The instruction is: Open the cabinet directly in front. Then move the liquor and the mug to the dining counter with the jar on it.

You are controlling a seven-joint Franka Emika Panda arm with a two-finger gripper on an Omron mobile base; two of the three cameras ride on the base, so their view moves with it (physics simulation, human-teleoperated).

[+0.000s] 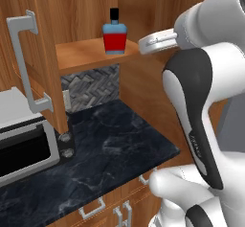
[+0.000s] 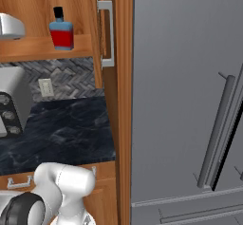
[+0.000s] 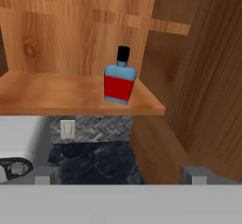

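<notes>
The cabinet [image 1: 38, 73] is seen with its doors swung open, and the liquor [image 1: 115, 34] is stood upright on the inner shelf [image 1: 86, 53], upper centre of the left base view. The hand [image 3: 120, 176] is held wide open, nothing gripped, its tips at the hand view's bottom edge, well short of the liquor.

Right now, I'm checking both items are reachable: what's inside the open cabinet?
On the cabinet shelf stands the liquor, upright near the shelf's right end. No mug shows on the visible shelf. The shelf's left part in the left base view is hidden behind the open door.
</notes>
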